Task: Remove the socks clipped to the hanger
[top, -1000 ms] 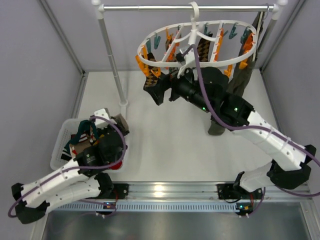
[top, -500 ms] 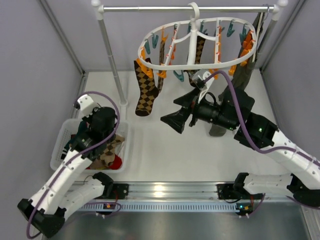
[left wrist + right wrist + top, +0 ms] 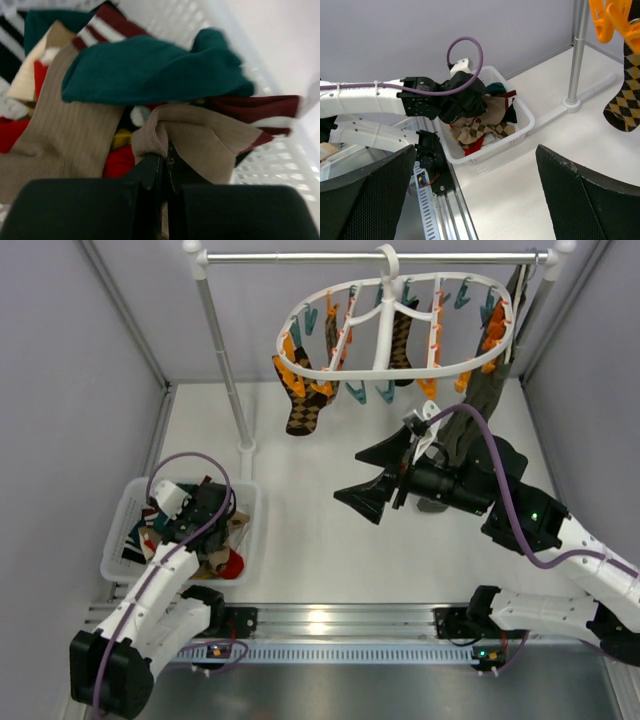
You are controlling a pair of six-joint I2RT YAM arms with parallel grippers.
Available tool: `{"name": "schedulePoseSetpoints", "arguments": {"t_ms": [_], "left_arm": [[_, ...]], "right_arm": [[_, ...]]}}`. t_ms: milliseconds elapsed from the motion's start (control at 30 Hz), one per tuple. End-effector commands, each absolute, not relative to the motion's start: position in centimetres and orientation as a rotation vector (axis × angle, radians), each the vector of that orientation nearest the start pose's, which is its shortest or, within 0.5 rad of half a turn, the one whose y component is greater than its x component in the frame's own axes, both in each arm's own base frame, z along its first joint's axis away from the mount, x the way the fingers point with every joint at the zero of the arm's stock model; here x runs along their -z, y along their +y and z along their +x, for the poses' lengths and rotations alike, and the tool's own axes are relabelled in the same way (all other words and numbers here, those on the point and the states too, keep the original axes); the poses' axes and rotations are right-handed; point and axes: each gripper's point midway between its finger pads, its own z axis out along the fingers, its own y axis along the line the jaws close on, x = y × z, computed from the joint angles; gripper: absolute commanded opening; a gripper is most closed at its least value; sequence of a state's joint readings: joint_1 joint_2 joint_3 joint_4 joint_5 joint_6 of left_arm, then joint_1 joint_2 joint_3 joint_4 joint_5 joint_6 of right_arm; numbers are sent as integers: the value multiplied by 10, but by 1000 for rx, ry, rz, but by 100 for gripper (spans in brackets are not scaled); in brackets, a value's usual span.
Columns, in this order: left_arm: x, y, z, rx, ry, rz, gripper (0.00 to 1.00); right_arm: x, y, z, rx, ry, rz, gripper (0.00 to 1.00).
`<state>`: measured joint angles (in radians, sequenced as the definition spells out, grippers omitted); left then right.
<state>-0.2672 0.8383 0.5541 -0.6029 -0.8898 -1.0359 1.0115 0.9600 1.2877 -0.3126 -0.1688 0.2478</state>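
The white oval hanger [image 3: 385, 368] hangs by its hook from the metal rail. A brown argyle sock [image 3: 304, 407] hangs clipped at its front left, and it also shows in the right wrist view [image 3: 624, 97]. Two more dark argyle socks [image 3: 402, 338] hang under the frame's middle. My right gripper [image 3: 355, 478] is open and empty, below and right of the front sock, apart from it. My left gripper [image 3: 200, 510] is down in the white basket [image 3: 122, 515]. Its jaws [image 3: 166, 150] are shut on a fold of a tan sock [image 3: 200, 140], under a teal sock [image 3: 150, 70].
The basket [image 3: 529, 119] holds several loose socks. The rail's left post [image 3: 225, 355] stands between basket and hanger, its foot [image 3: 572, 104] on the table. A long olive garment [image 3: 478, 390] hangs at the right, just behind my right arm. Grey walls close in both sides.
My right gripper has drawn back down and right from the hanger, open, and the front argyle sock still hangs there, swinging. My left gripper rose, then dropped into the basket.
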Motion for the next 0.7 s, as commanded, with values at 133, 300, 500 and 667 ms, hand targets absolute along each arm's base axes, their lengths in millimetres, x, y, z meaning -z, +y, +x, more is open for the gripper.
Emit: {"name": "schedulePoseSetpoints", "arguments": {"t_ms": [133,300,500,667], "left_arm": [[-80,59,226,-330,1736,-1323,0],[-87,53,229,-276,1748,-1312,4],[-127,54,225,-119,1623,-1271,75],[-162,50,227,-52,1602,-1200,98]], "right_arm": [[-442,294,140,-1120,1412,-731,99],[-438,289,140,-1109,1419,-720,99],[-441,286,140,-1095,1416,-714,99],[-440,285,142,-1080,1429,-712,99]]}}
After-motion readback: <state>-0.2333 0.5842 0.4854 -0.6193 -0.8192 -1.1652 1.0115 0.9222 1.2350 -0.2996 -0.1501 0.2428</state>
